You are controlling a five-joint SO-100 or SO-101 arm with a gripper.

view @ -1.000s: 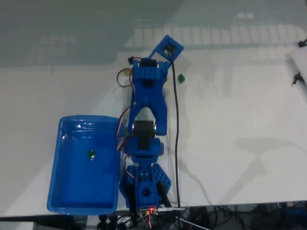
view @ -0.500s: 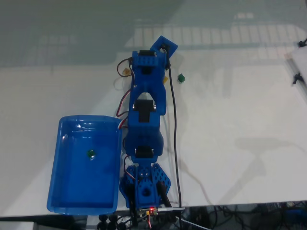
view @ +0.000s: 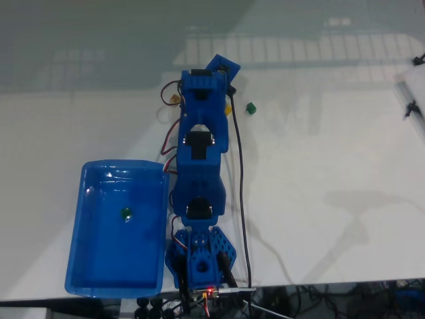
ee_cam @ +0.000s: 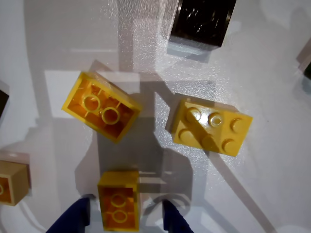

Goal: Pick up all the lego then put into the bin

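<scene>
In the wrist view my gripper [ee_cam: 125,216] is open, its two blue fingertips [ee_cam: 73,219] on either side of a small yellow lego brick [ee_cam: 118,200] that lies underside up on the white table. Neither finger touches it. Beyond it lie another upturned yellow brick [ee_cam: 101,107], a studs-up yellow brick [ee_cam: 211,127], a tan brick [ee_cam: 12,182] at the left edge and a black brick [ee_cam: 201,19] at the top. In the fixed view the blue arm [view: 199,166] reaches away from its base, and a green lego [view: 250,107] sits to its right. The blue bin [view: 86,179] holds one green lego [view: 125,213].
A black cable [view: 240,193] runs along the arm's right side down to the base [view: 199,262] at the table's front edge. A pale rail with black clips [view: 412,106] lies at the far right. The bin sits close against the arm's left side.
The arm has swung slightly left and reached further down, and its head has shifted left. The green lego on the table and the one in the bin have not moved.
</scene>
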